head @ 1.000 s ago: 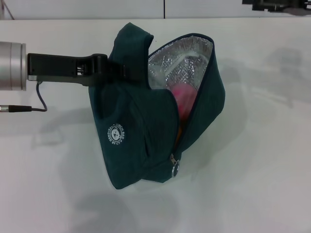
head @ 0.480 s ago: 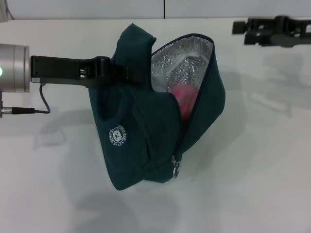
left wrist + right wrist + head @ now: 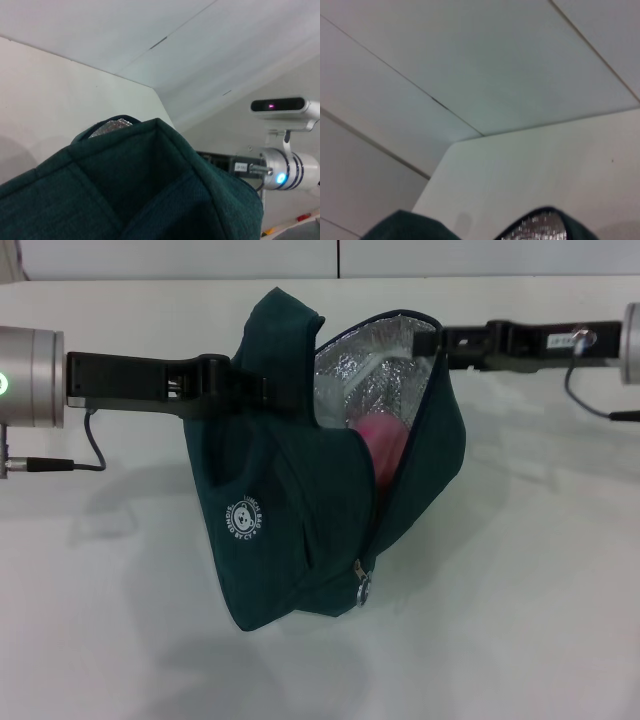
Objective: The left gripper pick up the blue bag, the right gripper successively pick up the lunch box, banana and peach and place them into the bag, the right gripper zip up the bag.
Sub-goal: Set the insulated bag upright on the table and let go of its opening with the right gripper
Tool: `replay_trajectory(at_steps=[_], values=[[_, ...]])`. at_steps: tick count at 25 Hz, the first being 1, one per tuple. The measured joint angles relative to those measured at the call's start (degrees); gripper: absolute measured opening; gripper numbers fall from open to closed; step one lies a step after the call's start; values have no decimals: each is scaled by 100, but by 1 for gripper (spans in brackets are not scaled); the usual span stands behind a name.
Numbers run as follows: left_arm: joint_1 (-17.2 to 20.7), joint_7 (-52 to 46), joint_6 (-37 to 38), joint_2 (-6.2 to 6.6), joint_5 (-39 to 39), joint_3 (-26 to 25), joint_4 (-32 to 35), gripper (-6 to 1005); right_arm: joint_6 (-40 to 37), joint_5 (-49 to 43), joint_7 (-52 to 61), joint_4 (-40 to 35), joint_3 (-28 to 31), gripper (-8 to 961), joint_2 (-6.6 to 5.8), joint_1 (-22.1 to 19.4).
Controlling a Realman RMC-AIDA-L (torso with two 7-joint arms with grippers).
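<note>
Holding the blue bag point(image 3: 300, 490) off the white table point(image 3: 540, 570), the left gripper point(image 3: 240, 390) is reaching in from the robot's left with its black fingers clamped on the bag's upper fabric near the folded top flap. The bag is hanging below that grip, tilted, with its printed round white logo point(image 3: 243, 519) facing the head camera and its shadow lying on the table beneath it. The bag's mouth is gaping open toward the robot's right, showing the silver lining point(image 3: 365, 380) inside. Down in the opening a pink object point(image 3: 385, 440) is showing, with a sliver of orange just below it at the zipper line; what these are cannot be told for certain. The zipper pull point(image 3: 362, 585) is hanging at the low end of the open zipper, near the bag's bottom corner. The right gripper point(image 3: 447, 343) is extending in from the robot's right at the height of the bag's top edge, its black tip just at the rim of the open mouth; whether its fingers are open or closed cannot be told, since the tip is merging with the dark fabric. In the left wrist view the bag's green-blue fabric point(image 3: 130, 185) is filling the foreground, with the right arm point(image 3: 285, 172) beyond it.
</note>
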Motion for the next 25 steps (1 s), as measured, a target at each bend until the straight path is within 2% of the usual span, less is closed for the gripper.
replay_trajectory(at_steps=[4, 10, 16, 21, 25], values=[[13, 9, -6, 1, 0, 0, -8, 35, 28, -182, 0, 221, -4, 857, 77, 118], [47, 25, -8, -11, 0, 0, -9, 36, 31, -204, 21, 280, 31, 854, 97, 66], [57, 26, -9, -15, 0, 0, -9, 36, 57, -152, -26, 103, 75, 644, 147, -121], [37, 26, -16, -11, 0, 0, -8, 35, 14, -148, -54, -13, 63, 406, 161, -133], [20, 26, -17, -2, 0, 0, -8, 35, -44, -142, -77, -137, 68, 374, 195, -153]])
